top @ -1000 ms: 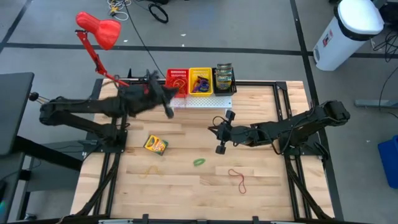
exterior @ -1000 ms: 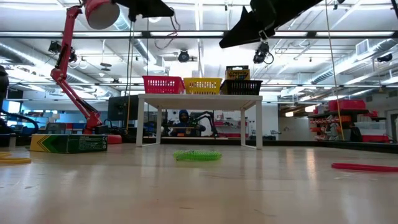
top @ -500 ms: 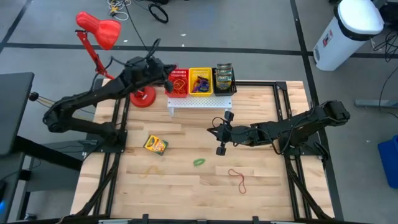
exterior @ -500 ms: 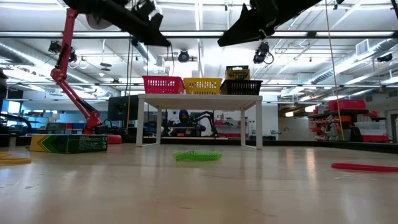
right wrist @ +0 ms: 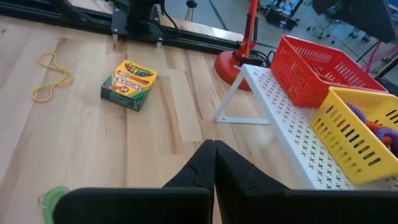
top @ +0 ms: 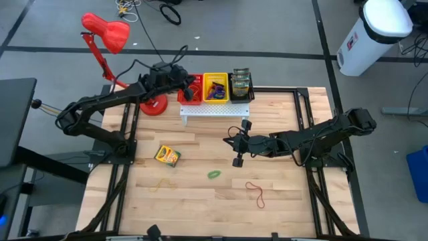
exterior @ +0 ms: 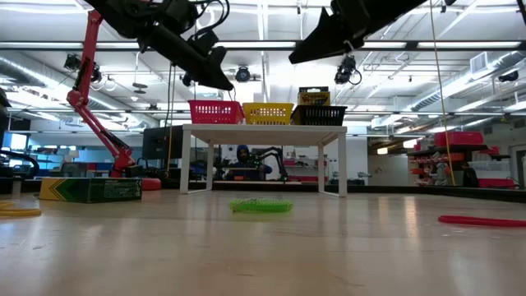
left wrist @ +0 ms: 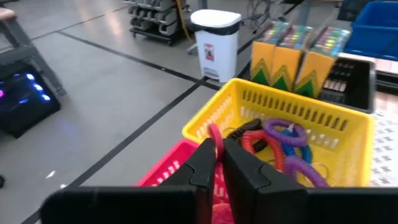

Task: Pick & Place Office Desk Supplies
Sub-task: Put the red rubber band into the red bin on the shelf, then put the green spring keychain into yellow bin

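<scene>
Overhead view, upper centre: left gripper (top: pixel 189 84) poised over the red basket (top: pixel 192 89), first of three baskets atop the white perforated rack (top: pixel 215 110). Left wrist view: fingers (left wrist: pixel 239 163) parted by a narrow slit, a thin red rubber band (left wrist: pixel 214 140) at the tip of one finger; pinched or merely touching, impossible to tell. Beside the red basket, the yellow basket (left wrist: pixel 292 111) with purple, red and blue coiled wristbands (left wrist: pixel 283 132); beyond it, the black basket (left wrist: pixel 351 73) with upright crayon boxes (left wrist: pixel 301 56).

Overhead view, centre: right gripper (top: pixel 237 159) well above the bare wooden table (top: pixel 281 201), fingers pressed together, nothing between them.

Overhead view, lower left of centre: single crayon box (top: pixel 167 156) flat on the table; just below it, a yellow rubber band (top: pixel 161 181). Lower centre: green coiled wristband (top: pixel 214 174). To its lower right: red rubber band (top: pixel 257 192).

Upper left: red desk lamp (top: pixel 107 33), base beside the rack.
</scene>
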You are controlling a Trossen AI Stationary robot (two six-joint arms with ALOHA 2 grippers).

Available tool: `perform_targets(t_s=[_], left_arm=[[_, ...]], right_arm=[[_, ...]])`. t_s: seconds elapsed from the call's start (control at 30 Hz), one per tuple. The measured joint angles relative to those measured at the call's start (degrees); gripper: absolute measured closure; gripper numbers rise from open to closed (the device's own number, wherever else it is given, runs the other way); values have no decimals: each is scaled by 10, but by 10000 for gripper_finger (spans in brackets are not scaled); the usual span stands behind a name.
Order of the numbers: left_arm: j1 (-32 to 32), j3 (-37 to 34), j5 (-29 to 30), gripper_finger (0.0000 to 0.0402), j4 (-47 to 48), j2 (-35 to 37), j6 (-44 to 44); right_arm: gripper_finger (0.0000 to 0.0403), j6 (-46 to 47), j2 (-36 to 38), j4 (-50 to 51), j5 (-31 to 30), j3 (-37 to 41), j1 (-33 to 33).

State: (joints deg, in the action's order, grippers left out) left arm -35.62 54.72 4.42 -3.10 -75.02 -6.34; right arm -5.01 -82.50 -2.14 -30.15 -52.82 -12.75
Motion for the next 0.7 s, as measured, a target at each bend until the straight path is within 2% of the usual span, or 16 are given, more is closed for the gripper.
perform_targets(t_s=[0.23, 0.47, 0.57, 0.7], left_arm=[[0, 0, 5, 302, 4, 26, 0], [0, 0, 5, 226, 77, 65, -13], [0, -1, -7, 217, 100, 77, -25], [9, -1, -59, 229, 79, 85, -25]], right_arm=[[386, 0, 0, 7, 0, 0, 0], [399, 0, 0, 8, 1, 0, 0], [394, 0, 0, 11, 2, 0, 0], [386, 1, 0, 10, 11, 0, 0]])
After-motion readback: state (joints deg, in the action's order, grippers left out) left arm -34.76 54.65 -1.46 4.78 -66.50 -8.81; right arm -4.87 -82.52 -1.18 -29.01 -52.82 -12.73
